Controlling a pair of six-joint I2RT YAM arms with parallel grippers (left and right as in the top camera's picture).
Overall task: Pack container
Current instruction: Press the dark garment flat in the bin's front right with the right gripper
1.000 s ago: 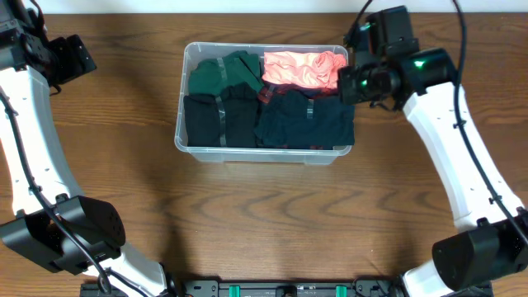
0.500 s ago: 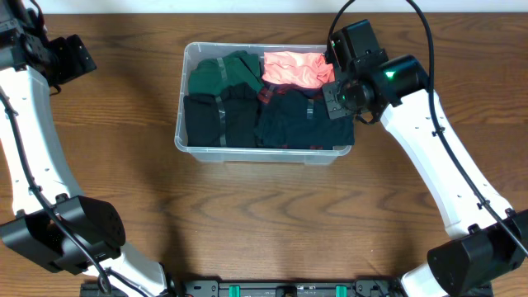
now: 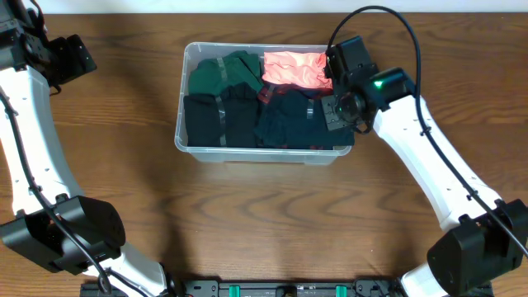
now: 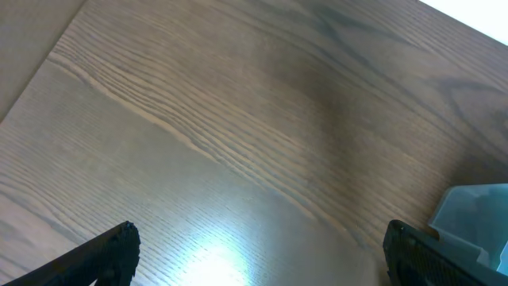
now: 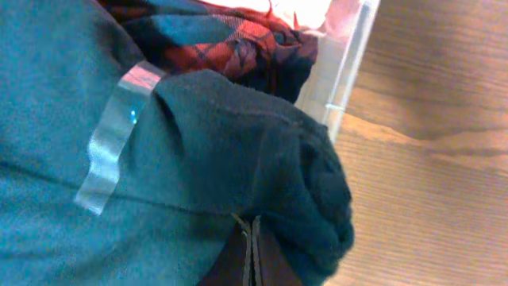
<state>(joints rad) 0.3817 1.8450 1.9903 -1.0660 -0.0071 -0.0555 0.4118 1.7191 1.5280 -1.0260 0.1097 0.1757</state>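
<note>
The clear plastic container (image 3: 264,153) stands at the table's centre, filled with folded clothes: green (image 3: 219,74), black (image 3: 210,120), dark teal (image 3: 289,120) and pink (image 3: 301,70). My right gripper (image 3: 334,111) is over the container's right end. In the right wrist view its jaws (image 5: 254,258) are shut flat together, tips against the dark teal garment (image 5: 198,143), near the container's clear wall (image 5: 349,63). A red plaid garment (image 5: 222,40) lies beyond it. My left gripper (image 3: 70,58) is far left, open and empty (image 4: 262,262) above bare wood, with the container's corner (image 4: 476,222) at its right.
Strips of clear tape (image 5: 115,139) band the folded garments. Bare wooden table (image 3: 264,214) surrounds the container. The table's far edge runs just behind the container.
My right arm has moved down and a little towards me, over the container's right end, onto the dark teal garment. The left arm has not moved.
</note>
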